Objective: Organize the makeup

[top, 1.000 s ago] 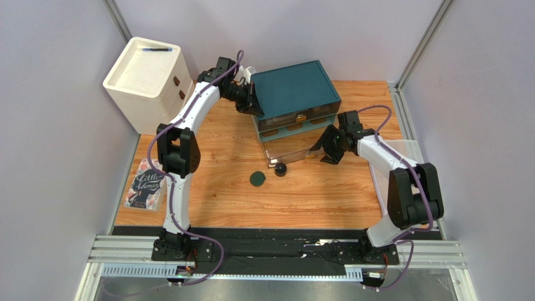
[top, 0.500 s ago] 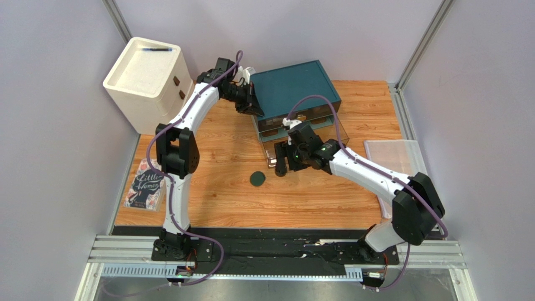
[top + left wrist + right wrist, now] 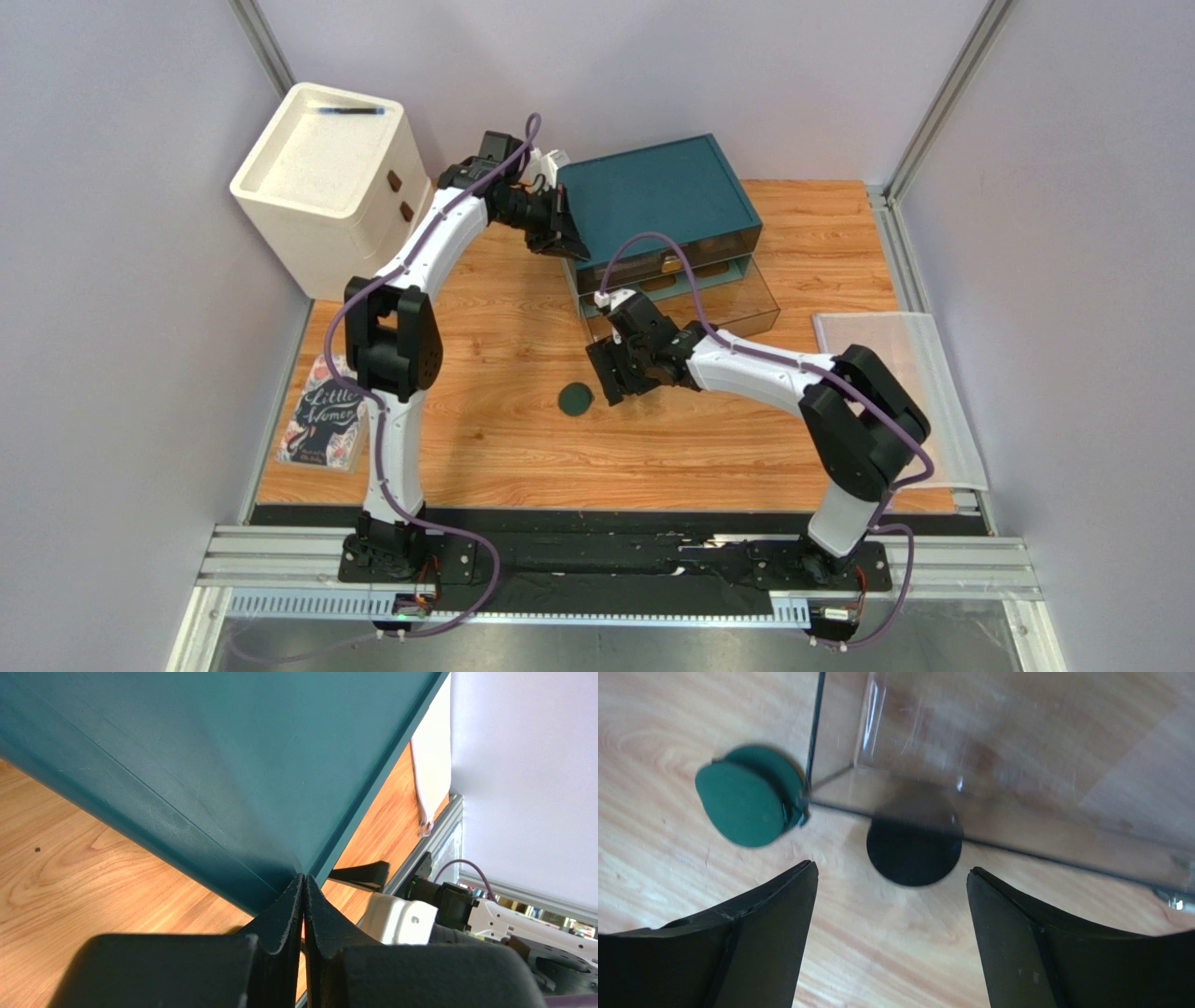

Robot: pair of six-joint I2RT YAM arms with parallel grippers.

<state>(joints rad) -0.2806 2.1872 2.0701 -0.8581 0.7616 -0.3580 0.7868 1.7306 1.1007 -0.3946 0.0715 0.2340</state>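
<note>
Grabbing step: right fingers [image 3: 766, 924] spread wide over small black round jar [image 3: 915, 850], lower and squeeze next; left fingers [image 3: 288, 917] pinched together.

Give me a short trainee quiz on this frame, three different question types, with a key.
1. True or false: the fingers of the right gripper are shut on the black jar.
2. Which thing are the shut fingers of the left gripper up against? A) the teal organizer B) the book C) the white cabinet
3. Name the makeup item lying on the table next to the black jar, outside the clear drawer.

Key
1. False: the right gripper is open, with one finger on each side of the black jar.
2. A
3. The green compact.
</note>
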